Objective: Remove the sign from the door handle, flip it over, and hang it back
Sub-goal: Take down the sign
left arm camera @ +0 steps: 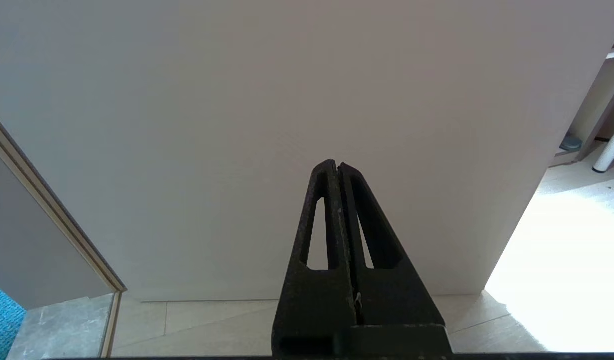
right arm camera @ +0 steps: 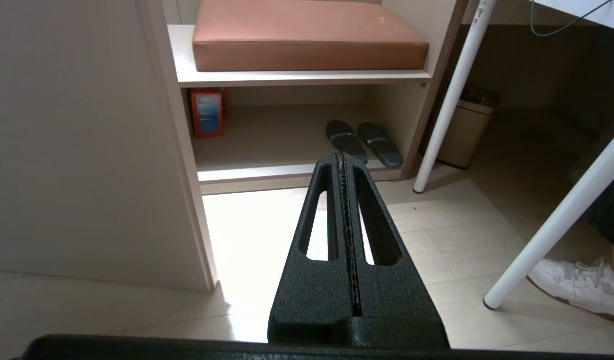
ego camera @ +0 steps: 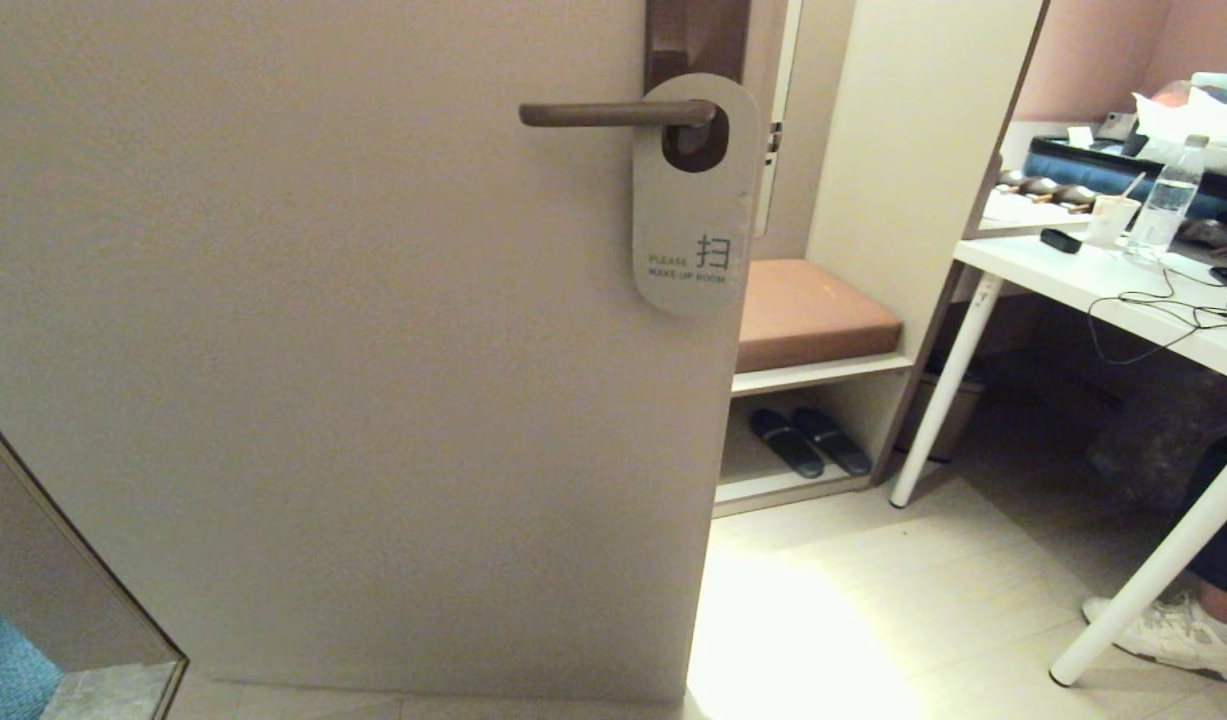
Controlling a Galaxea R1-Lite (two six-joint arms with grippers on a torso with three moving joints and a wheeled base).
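The sign (ego camera: 695, 215) hangs by its round hole on the door handle (ego camera: 613, 113), pale grey face with "PLEASE MAKE UP ROOM" outward. The handle is a brown lever on a dark backplate (ego camera: 695, 35) near the door's right edge. Neither gripper shows in the head view. My left gripper (left arm camera: 336, 165) is shut and empty, low in front of the plain door face. My right gripper (right arm camera: 341, 156) is shut and empty, low above the floor beside the door's edge. Sign and handle are out of both wrist views.
Right of the door (ego camera: 323, 350) stands a shelf unit with a brown cushion (ego camera: 808, 310) and dark slippers (ego camera: 808, 440). A white table (ego camera: 1123, 290) with a bottle and cables stands at the right; a person's shoe (ego camera: 1168, 635) is by its leg.
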